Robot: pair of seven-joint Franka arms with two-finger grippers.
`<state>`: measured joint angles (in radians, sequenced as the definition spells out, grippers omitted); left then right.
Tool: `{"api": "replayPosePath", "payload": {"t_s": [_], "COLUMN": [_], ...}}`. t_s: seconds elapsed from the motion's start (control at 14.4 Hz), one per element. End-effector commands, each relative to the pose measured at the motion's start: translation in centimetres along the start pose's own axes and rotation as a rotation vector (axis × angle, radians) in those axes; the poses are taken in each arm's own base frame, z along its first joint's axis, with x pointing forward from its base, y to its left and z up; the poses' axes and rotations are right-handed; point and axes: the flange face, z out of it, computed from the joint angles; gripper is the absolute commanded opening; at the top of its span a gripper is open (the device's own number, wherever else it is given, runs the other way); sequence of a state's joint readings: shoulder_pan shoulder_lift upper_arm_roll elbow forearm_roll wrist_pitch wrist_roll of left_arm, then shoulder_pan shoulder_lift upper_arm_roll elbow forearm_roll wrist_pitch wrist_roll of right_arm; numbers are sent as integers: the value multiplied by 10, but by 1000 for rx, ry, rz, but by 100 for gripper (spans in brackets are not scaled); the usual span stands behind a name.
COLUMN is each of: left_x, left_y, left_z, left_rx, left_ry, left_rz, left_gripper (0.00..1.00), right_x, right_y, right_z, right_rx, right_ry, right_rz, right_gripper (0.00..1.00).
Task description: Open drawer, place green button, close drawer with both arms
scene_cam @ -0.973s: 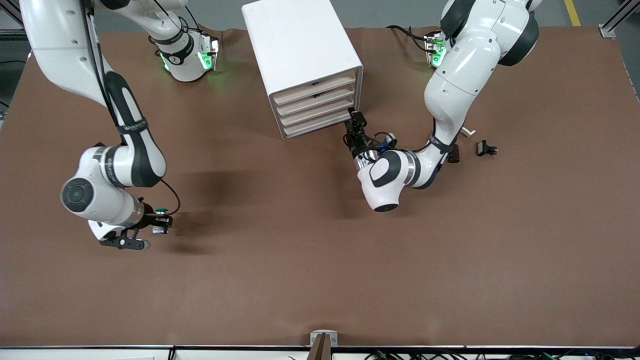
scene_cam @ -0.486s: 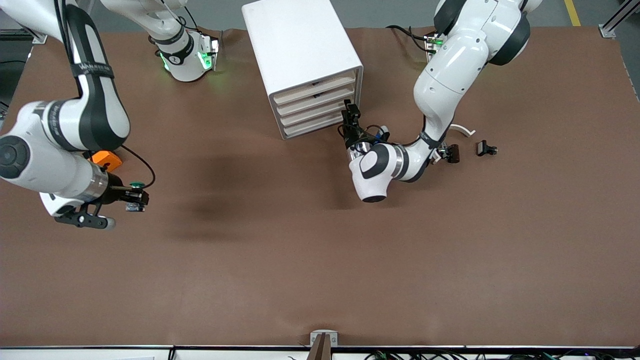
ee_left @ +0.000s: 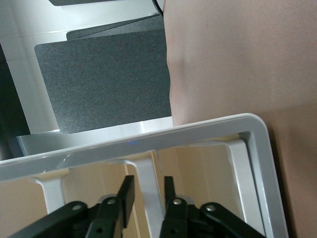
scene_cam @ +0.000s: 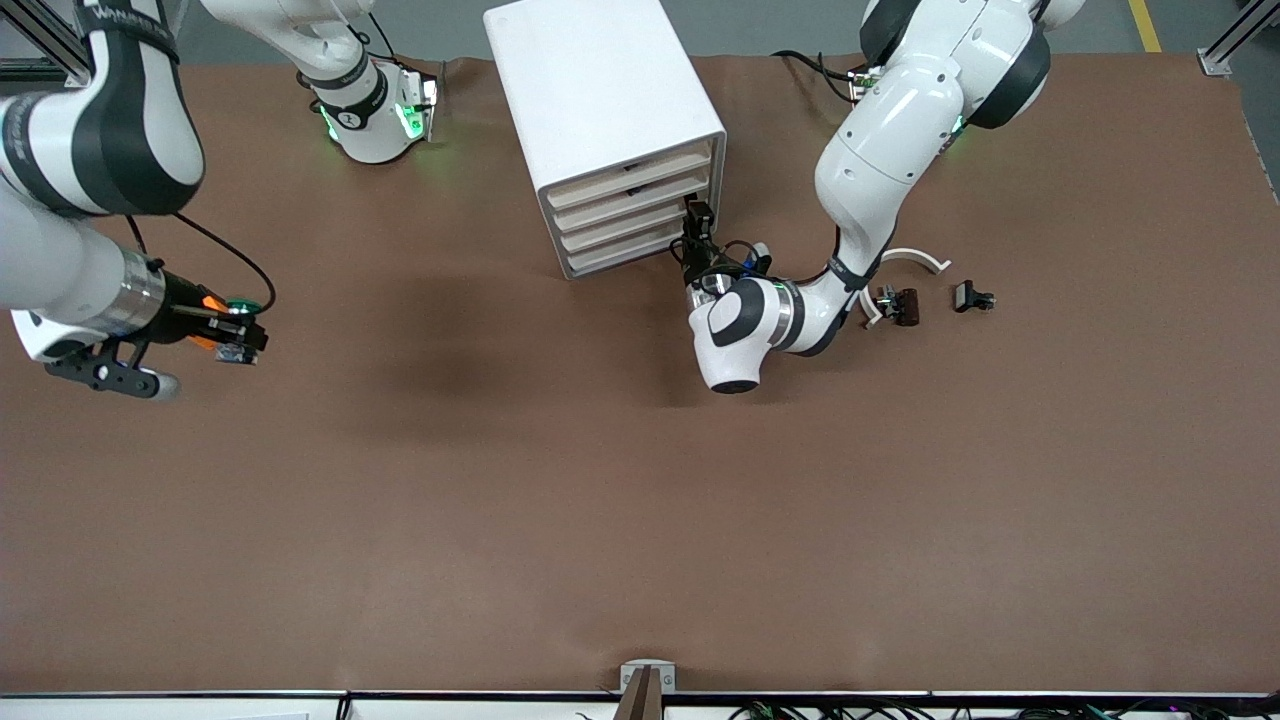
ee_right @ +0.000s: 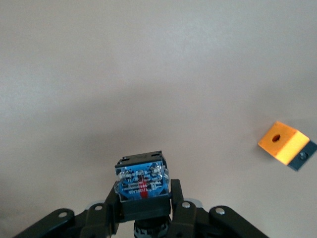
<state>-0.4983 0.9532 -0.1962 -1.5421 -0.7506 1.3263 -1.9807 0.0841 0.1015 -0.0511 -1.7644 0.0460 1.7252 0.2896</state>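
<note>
The white cabinet (scene_cam: 600, 90) stands between the two arm bases, and all four beige drawers are closed. The lowest drawer (scene_cam: 620, 258) is shut. My left gripper (scene_cam: 697, 224) is at the drawer fronts, at the cabinet's corner toward the left arm's end. In the left wrist view the left gripper (ee_left: 147, 184) is open, with its fingers (ee_left: 126, 193) on either side of a white strip between beige fronts. My right gripper (scene_cam: 238, 335) is shut on the button (scene_cam: 238, 304) and holds it above the table. The button's blue-labelled body (ee_right: 141, 182) also shows in the right wrist view.
An orange block with a hole (ee_right: 285, 143) lies on the table near the right gripper, mostly hidden in the front view (scene_cam: 208, 300). A white C-shaped ring (scene_cam: 905, 260) and small black parts (scene_cam: 900, 305) (scene_cam: 972, 297) lie toward the left arm's end.
The right arm has carried the button toward the right arm's end of the table, over the orange block. The left gripper has moved in closer against the drawer fronts.
</note>
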Motion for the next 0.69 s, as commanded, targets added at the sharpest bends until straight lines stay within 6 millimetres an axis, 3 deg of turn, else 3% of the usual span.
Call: {"api": "replayPosePath", "payload": {"t_s": [0.0, 0.35, 0.63], "left_x": [-3, -1, 7], "left_y": [-3, -1, -2], "left_z": [2, -1, -19], "left_rx": [22, 22, 3], "left_ry": [-13, -21, -51], "left_rz": [-9, -5, -4], "left_gripper": [17, 16, 16], "right_x": [-14, -17, -18], "right_y": [1, -14, -19], "right_z": [-6, -1, 0], "right_rx": [-11, -15, -15], "right_ry": [-7, -6, -6], "right_rz": [41, 61, 63], "right_gripper": [0, 0, 0]}}
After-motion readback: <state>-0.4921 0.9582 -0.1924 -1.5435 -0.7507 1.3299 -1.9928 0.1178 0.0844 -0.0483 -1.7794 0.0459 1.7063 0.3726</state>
